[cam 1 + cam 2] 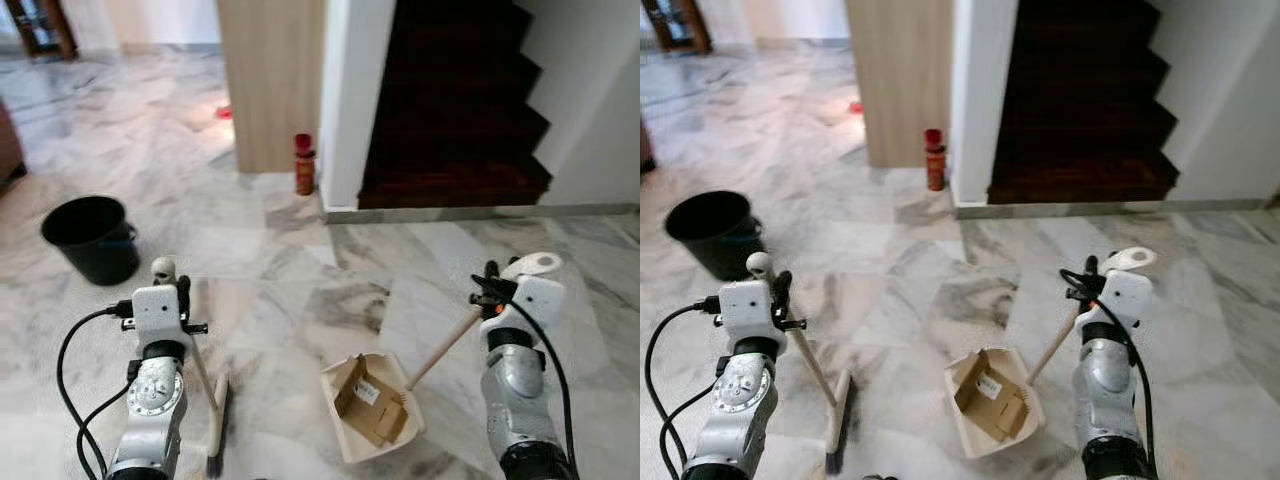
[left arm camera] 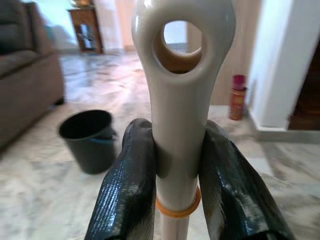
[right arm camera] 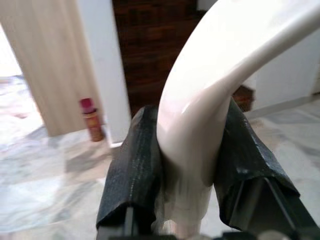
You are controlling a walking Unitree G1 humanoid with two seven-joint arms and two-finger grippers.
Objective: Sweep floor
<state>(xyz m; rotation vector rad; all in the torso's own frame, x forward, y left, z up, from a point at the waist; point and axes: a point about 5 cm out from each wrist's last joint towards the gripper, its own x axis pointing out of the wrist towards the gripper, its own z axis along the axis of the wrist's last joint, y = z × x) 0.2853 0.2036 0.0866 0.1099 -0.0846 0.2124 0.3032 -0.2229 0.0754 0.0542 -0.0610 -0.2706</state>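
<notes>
My left gripper [image 1: 170, 290] is shut on the cream handle of a broom [image 1: 205, 385], whose dark bristle head [image 1: 217, 435] rests on the marble floor at lower left. In the left wrist view both black fingers [image 2: 127, 185] clamp the handle [image 2: 180, 115] just below its hanging hole. My right gripper [image 1: 490, 290] is shut on the curved cream grip of a dustpan handle [image 1: 445, 350]. The cream dustpan [image 1: 372, 408] sits on the floor between my arms with a flattened brown cardboard box [image 1: 368, 400] inside it. The right wrist view has the fingers [image 3: 135, 170] squeezing the grip [image 3: 200, 110].
A black bucket [image 1: 92, 238] stands on the floor at the left. A red spray can [image 1: 304, 165] stands by a wooden pillar [image 1: 270, 80]. Dark stairs [image 1: 450, 100] rise at the back right. A brown sofa [image 2: 25, 70] lies further left.
</notes>
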